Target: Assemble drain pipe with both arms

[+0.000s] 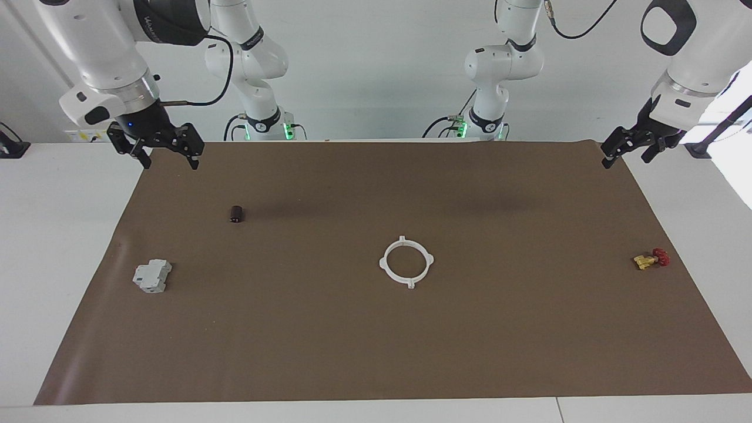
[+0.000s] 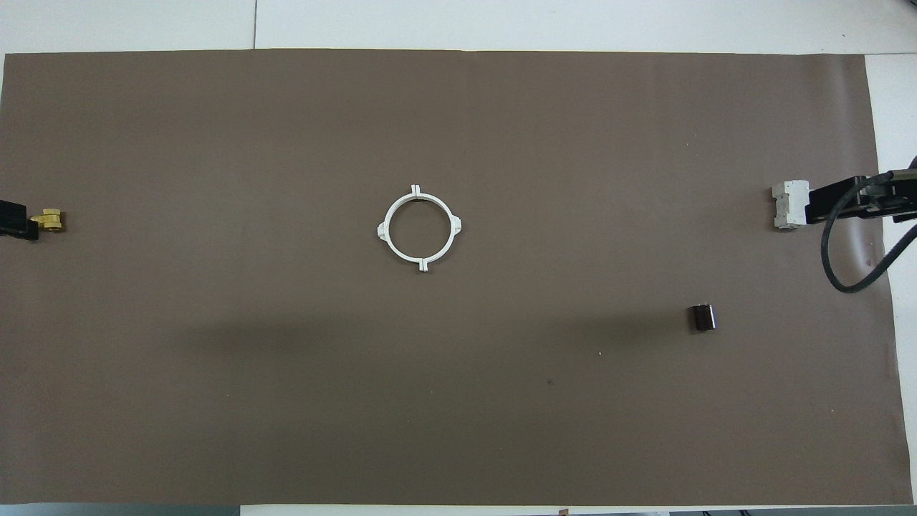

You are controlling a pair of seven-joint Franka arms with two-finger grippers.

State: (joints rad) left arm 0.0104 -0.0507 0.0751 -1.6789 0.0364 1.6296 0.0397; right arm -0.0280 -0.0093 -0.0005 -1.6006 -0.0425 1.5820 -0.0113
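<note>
The drain pipe [image 1: 406, 262] lies flat in the middle of the brown mat as one joined white ring with four outward tabs; it also shows in the overhead view [image 2: 419, 228]. My right gripper [image 1: 169, 160] hangs open and empty in the air over the mat's edge at the right arm's end, well apart from the ring. My left gripper [image 1: 627, 157] hangs open and empty over the mat's corner at the left arm's end. Neither gripper touches anything.
A grey boxy block [image 1: 152, 276] sits near the right arm's end. A small dark cylinder [image 1: 236, 214] lies nearer to the robots than the block. A yellow-and-red valve [image 1: 650, 259] sits at the left arm's end. The brown mat [image 1: 376, 352] covers the table.
</note>
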